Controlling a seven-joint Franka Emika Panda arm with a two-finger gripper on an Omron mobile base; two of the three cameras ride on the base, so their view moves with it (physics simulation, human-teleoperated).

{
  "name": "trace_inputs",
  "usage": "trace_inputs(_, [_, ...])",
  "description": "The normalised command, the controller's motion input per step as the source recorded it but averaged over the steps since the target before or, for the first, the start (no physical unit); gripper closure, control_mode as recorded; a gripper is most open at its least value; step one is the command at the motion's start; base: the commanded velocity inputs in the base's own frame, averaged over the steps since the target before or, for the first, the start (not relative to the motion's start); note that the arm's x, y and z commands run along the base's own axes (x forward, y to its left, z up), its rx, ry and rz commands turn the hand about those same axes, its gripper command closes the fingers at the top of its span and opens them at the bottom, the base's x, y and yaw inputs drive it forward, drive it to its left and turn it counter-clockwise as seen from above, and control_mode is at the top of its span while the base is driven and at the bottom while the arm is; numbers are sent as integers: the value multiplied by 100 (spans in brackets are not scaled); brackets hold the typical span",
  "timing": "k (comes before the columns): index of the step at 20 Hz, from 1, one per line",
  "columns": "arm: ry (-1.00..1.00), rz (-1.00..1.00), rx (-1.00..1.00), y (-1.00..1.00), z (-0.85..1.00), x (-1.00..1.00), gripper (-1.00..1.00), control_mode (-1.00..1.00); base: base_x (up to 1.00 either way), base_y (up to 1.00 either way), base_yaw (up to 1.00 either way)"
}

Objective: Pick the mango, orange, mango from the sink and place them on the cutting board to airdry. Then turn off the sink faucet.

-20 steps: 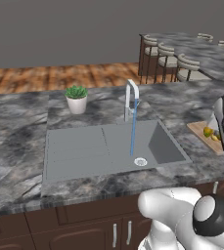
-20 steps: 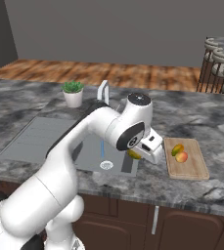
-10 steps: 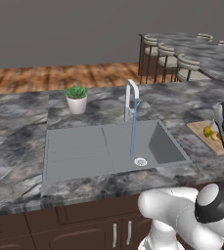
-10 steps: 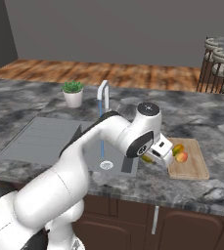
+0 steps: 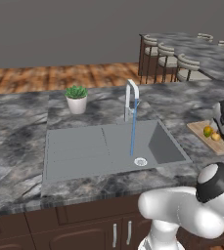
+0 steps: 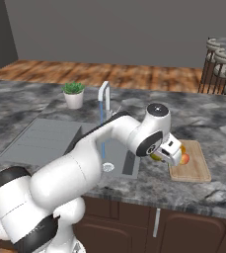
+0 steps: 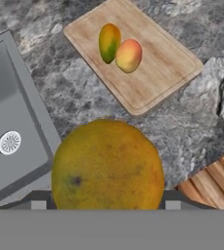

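Note:
My gripper is shut on an olive-yellow mango, held above the counter between the sink and the cutting board. On the board a green-and-orange mango touches the orange. From the right base view the gripper hangs at the board's left edge with the held mango under it, and the orange peeks out beside it. Water runs in a blue stream from the sink faucet into the sink.
A potted plant stands on the counter behind the sink's ribbed half. The round white drain lies under the stream. Bar stools line a second counter at the back right. A wooden floor lies beyond the counter.
My gripper has carried the olive-yellow mango to the right, from over the sink's right edge to the cutting board's left edge. The two fruits on the board have stayed put.

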Motion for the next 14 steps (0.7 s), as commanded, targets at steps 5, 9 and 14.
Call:
trace_inputs(5, [0, 0, 0, -31, -13, 20, 100, -100, 0, 0, 0])
trace_inputs(9, [0, 0, 0, -32, -15, 17, 100, -100, 0, 0, 0])
trace_inputs(14, [0, 0, 0, -31, -13, 23, 100, -100, 0, 0, 0])
